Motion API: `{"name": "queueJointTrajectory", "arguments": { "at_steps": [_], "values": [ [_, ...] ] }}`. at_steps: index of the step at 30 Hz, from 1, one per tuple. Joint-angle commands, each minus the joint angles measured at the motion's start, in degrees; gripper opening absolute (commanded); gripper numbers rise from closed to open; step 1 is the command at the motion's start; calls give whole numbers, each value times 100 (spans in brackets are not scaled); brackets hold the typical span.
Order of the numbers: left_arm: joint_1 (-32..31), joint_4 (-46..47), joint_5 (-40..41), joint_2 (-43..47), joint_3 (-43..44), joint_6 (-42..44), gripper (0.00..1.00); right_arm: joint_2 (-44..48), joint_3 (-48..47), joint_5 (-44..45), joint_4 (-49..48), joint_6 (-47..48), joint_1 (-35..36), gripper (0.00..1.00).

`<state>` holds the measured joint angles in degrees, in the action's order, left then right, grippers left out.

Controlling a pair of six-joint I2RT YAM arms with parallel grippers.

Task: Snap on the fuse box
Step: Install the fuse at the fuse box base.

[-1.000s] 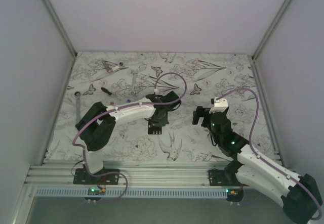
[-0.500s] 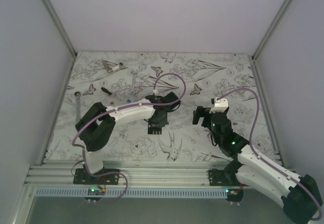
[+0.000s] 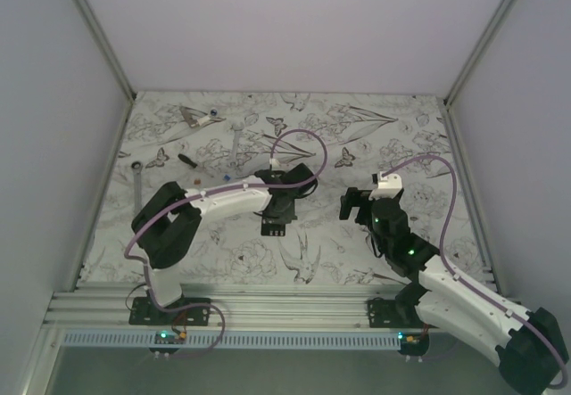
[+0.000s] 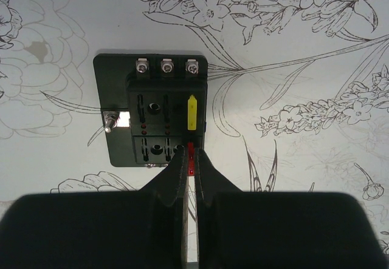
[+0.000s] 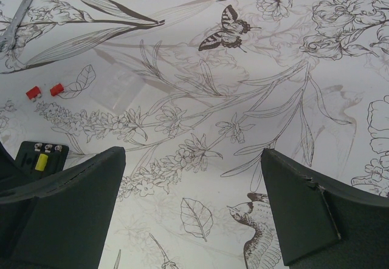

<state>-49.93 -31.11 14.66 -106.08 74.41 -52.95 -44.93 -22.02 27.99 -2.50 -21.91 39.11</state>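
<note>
Far left, a wrench [image 3: 136, 185] lies along the table [image 3: 401, 136] edge, long axis near-far. Right of it there is a small dark-handled tool [image 3: 186, 159], then a second wrench [image 3: 236, 141] farther back.

The left arm reaches right over the table, wrist bent down over the fuse box [image 3: 273, 226]. The box sits flat, a little left of centre in the near half, left of the right gripper [image 3: 355, 204] and apart from it.

From the left wrist view, the box's plate looks close to square, so I can't call a long axis. A row of three screws [image 4: 165, 67] runs along the edge farthest from the fingers, and a metal stud [image 4: 115, 121] sits on the left edge of that view. The slots run from the screw edge towards the fingers. A yellow fuse [image 4: 192, 112] stands in the right column.

The left gripper [image 4: 189, 150] has its tips over the box edge nearest the camera. Its fingers [image 4: 176, 172] are pressed together on a thin red fuse [image 4: 191, 158], in line with the yellow one. I can't tell whether it is seated.

The right gripper hangs above bare table with jaws wide apart, holding nothing. Its wrist view shows two loose red pieces [image 5: 45, 90] side by side on the table, beyond the box.
</note>
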Motion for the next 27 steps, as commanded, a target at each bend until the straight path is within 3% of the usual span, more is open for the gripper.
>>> {"name": "queueJointTrajectory", "arguments": {
  "at_steps": [1, 14, 27],
  "values": [
    [-34, 124, -59, 61, -290, 11, 0, 72, -39, 14, -13, -123, -31, 100],
    [-17, 371, -132, 471, -542, 256, 0, 59, -39, -23, -30, -115, -34, 100],
    [-25, 399, -216, 179, -764, 189, 0, 80, -39, -30, -26, -104, -35, 100]
  ]
}}
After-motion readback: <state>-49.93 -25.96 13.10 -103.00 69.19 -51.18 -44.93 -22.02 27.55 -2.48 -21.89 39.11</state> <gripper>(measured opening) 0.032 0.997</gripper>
